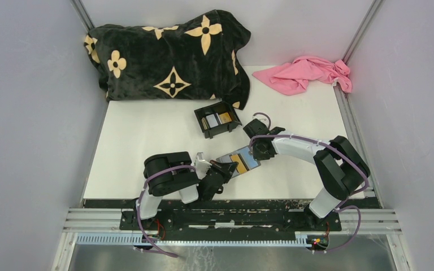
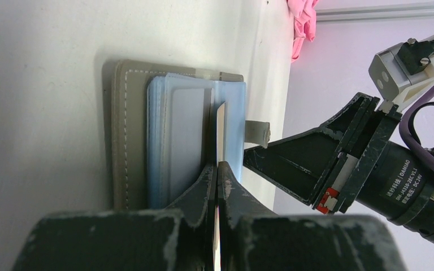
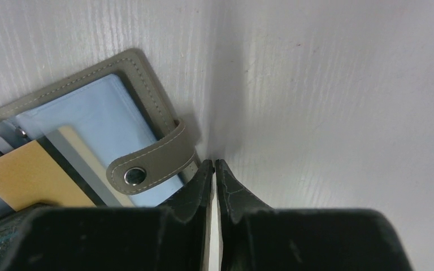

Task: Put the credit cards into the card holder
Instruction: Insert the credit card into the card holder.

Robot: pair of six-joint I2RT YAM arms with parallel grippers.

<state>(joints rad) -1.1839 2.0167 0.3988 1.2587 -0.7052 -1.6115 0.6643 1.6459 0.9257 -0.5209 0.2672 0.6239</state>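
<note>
From above, we see the card holder (image 1: pixel 229 161) lying open on the white surface (image 1: pixel 147 141) with a gold card (image 1: pixel 241 160) in it. The left tool (image 1: pixel 224 167) is at its nearer end and the right tool (image 1: pixel 258 152) at its farther end

From the left wrist, we see its grey stitched cover and pale blue clear sleeves. That tool is clamped on a thin card (image 2: pixel 220 132) standing edge-on over them

From the right wrist, we see fingers drawn nearly together just beside the holder's snap-buttoned clasp tab (image 3: pixel 152 166)

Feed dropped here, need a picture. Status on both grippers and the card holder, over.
Left gripper shut on a card, edge-on at the open card holder. Right gripper shut, tips beside the clasp tab. No obstruction seen.
</note>
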